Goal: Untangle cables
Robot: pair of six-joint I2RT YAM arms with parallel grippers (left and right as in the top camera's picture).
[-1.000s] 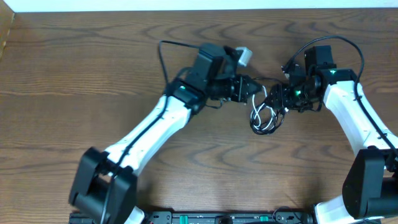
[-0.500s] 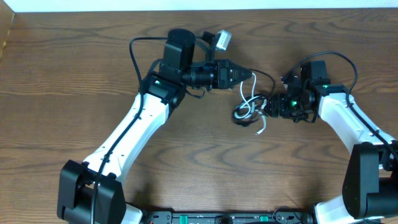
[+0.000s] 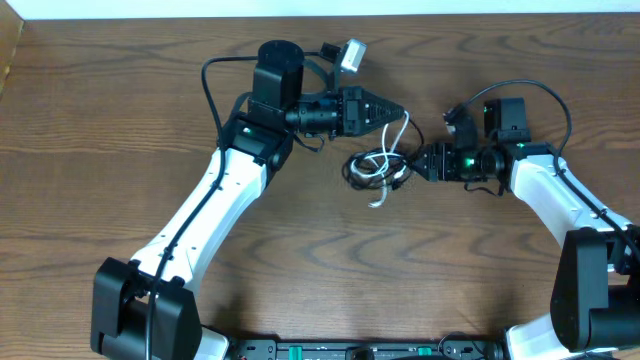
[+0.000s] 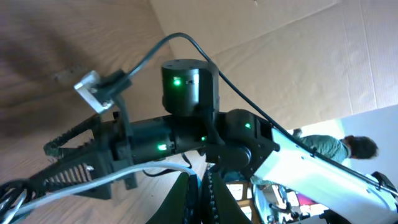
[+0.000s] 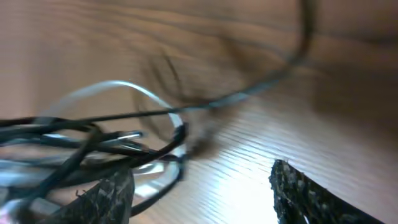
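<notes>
Dragged left across the desk [image 3: 120, 120], the tangle of black and white cables [image 3: 376, 168] now lies between both arms. Left fingers [image 3: 400, 112] pinch the white cable [image 3: 402, 132], closed tight; right fingers [image 3: 420, 165] stand parted beside the tangle, holding nothing.

Cables [image 3: 378, 168]: bundle shifted leftward; left gripper [image 3: 402, 112]: swung back and up, white cable [image 3: 400, 135] trailing from tip; right gripper [image 3: 416, 163]: advanced leftward.
</notes>
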